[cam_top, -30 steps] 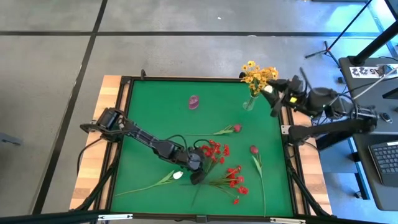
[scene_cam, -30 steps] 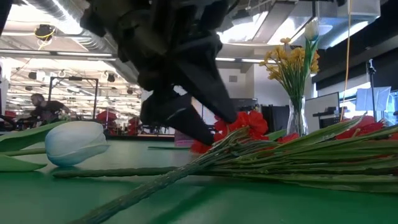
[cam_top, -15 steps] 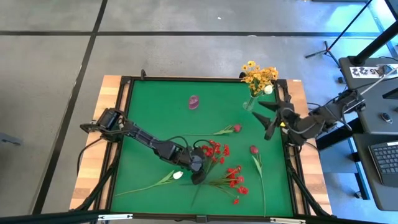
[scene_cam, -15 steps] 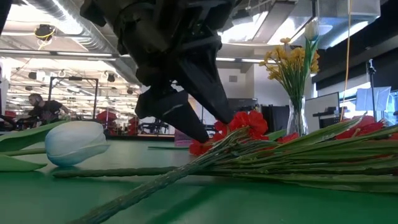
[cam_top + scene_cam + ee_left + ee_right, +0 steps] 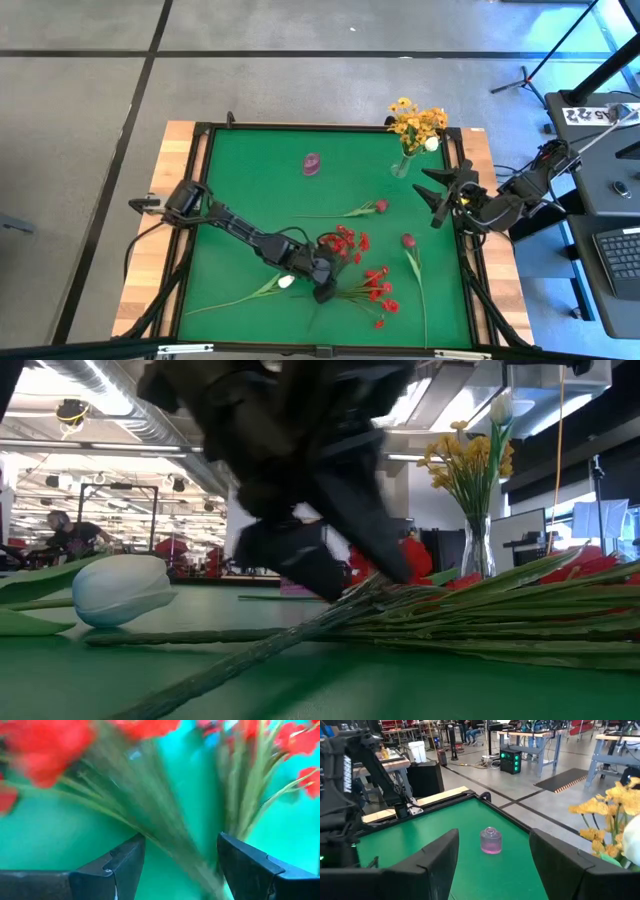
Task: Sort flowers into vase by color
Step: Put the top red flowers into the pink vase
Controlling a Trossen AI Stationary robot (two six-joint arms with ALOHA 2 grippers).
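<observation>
My left gripper (image 5: 322, 291) is low over the table's near middle. It is open, with its fingers (image 5: 120, 867) on either side of the green stems (image 5: 182, 845) of a red blossom spray (image 5: 345, 241). A second red spray (image 5: 379, 285) lies beside it. A white tulip (image 5: 285, 282) and two dark pink-red tulips (image 5: 380, 205) (image 5: 408, 241) lie flat on the green mat. A glass vase (image 5: 402, 166) at the far right holds yellow-orange sprays (image 5: 415, 120) and a white tulip (image 5: 431, 143). My right gripper (image 5: 433, 196) is open and empty at the table's right edge. My left gripper comes down from above with one finger on each side of the red spray's stems (image 5: 300, 630), which lie on the mat. The wrist view is blurred, and I cannot tell whether the fingers touch them.
A small pink vase (image 5: 312, 164) stands at the far middle of the mat, also in the right wrist view (image 5: 490, 841). A dark raised frame (image 5: 205, 135) runs around the mat. The white tulip's blossom (image 5: 120, 590) lies close to the left gripper.
My right gripper has drawn back from the vase of yellow flowers toward the table's near edge along the right side; the white tulip stays in that vase. My left gripper has sunk and shifted a little toward the near right, onto the red spray's stems.
</observation>
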